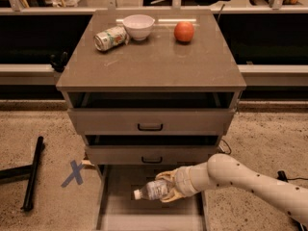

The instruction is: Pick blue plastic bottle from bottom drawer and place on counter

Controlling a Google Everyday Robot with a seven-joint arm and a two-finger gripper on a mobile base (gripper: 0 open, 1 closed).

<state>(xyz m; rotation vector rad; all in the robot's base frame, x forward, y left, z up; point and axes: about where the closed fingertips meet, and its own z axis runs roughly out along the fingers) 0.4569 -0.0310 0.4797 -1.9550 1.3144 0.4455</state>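
The blue plastic bottle (pixel 151 190) is small and clear with a white cap pointing left. It lies on its side in my gripper (pixel 166 187), which is shut on it and holds it a little above the floor of the open bottom drawer (pixel 113 211). My white arm (pixel 245 182) reaches in from the lower right. The counter (pixel 154 61) is the grey-brown top slab of the cabinet, well above the gripper.
On the counter stand a dented can (pixel 109 37) on its side, a white bowl (pixel 138 26) and an orange fruit (pixel 184 32). Two closed drawers with black handles (pixel 149 127) sit above the open one. A black bar (pixel 32 172) and blue X mark (pixel 74 173) lie on the floor at left.
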